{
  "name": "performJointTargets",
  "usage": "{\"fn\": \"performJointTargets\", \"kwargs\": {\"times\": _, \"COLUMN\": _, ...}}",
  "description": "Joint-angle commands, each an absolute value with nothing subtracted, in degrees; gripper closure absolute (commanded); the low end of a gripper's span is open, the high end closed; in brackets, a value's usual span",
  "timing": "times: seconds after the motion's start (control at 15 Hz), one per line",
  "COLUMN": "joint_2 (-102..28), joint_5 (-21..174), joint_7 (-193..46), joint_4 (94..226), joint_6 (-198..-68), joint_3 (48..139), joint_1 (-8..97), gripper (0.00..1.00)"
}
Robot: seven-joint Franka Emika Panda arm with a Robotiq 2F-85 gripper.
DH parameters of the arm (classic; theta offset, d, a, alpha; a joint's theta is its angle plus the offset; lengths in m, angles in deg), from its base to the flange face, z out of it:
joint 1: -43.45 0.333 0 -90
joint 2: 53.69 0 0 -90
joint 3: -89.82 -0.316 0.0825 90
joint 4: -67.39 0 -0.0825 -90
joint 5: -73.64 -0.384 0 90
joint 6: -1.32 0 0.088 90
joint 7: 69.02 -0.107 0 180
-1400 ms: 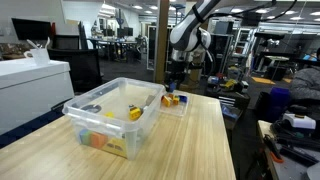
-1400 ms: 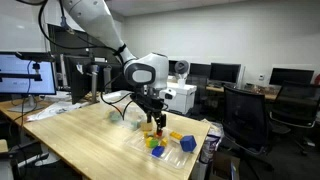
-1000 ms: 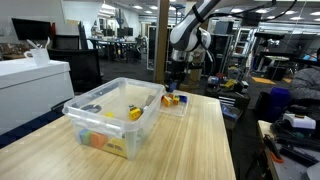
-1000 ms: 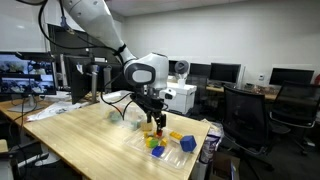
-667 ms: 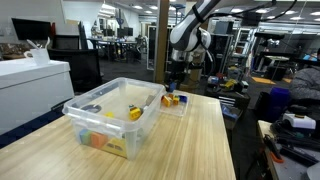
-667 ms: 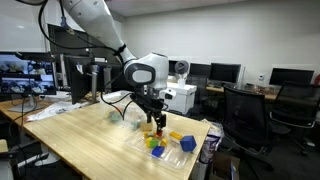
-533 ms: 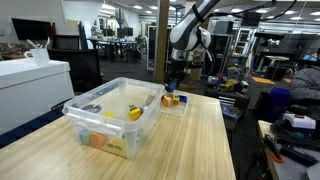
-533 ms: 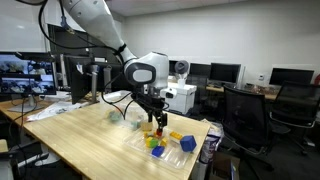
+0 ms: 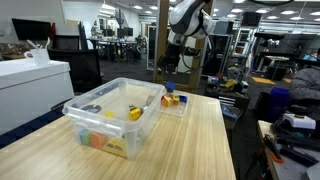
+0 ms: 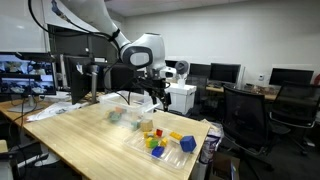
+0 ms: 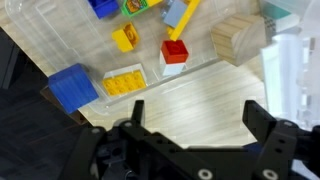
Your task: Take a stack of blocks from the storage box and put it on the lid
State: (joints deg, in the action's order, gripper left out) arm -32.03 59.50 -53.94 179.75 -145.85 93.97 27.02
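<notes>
The clear storage box (image 9: 100, 120) stands mid-table and also shows in an exterior view (image 10: 122, 117). The flat clear lid (image 9: 181, 108) lies just beyond it and holds several coloured blocks in both exterior views (image 10: 135, 146). In the wrist view the lid (image 11: 50, 45) carries the yellow stack of blocks (image 11: 123, 82) near its edge, beside a blue block (image 11: 72, 86), a red-and-white block (image 11: 173, 53) and a tan block (image 11: 235, 38). My gripper (image 11: 195, 112) is open and empty, well above the lid (image 9: 169, 63) (image 10: 159, 96). Another yellow piece (image 9: 134, 113) lies inside the box.
Orange and green blocks (image 9: 97, 141) lie at the box's near end. The wooden table's edge runs close past the lid (image 10: 205, 140). Office chairs (image 10: 245, 110), monitors and desks stand around the table.
My gripper has risen from just above the lid to well above it, with nothing in its jaws. The blocks on the lid have stayed put.
</notes>
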Motion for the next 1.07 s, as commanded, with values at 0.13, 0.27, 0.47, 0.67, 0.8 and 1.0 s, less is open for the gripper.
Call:
{"fn": "performJointTargets", "kwargs": {"times": 0.13, "joint_2": -41.3, "joint_5": 59.1, "joint_7": -51.5, "joint_4": 186.8, "joint_6": -147.9, "joint_3": 91.8, "joint_1": 29.3, "gripper": 0.0}}
{"fn": "performJointTargets", "kwargs": {"times": 0.27, "joint_2": -43.5, "joint_5": 59.3, "joint_7": -50.0, "joint_4": 189.2, "joint_6": -149.0, "joint_3": 90.9, "joint_1": 30.7, "gripper": 0.0}}
{"fn": "performJointTargets", "kwargs": {"times": 0.47, "joint_2": -46.4, "joint_5": 59.0, "joint_7": -45.8, "joint_4": 193.8, "joint_6": -151.4, "joint_3": 89.1, "joint_1": 33.2, "gripper": 0.0}}
{"fn": "performJointTargets", "kwargs": {"times": 0.67, "joint_2": -47.7, "joint_5": 57.4, "joint_7": -40.3, "joint_4": 196.8, "joint_6": -154.7, "joint_3": 86.7, "joint_1": 35.5, "gripper": 0.0}}
{"fn": "performJointTargets", "kwargs": {"times": 0.8, "joint_2": -47.6, "joint_5": 56.4, "joint_7": -36.4, "joint_4": 197.5, "joint_6": -156.8, "joint_3": 85.0, "joint_1": 36.5, "gripper": 0.0}}
{"fn": "performJointTargets", "kwargs": {"times": 1.0, "joint_2": -44.5, "joint_5": 57.2, "joint_7": -35.1, "joint_4": 195.5, "joint_6": -155.8, "joint_3": 84.1, "joint_1": 37.3, "gripper": 0.0}}
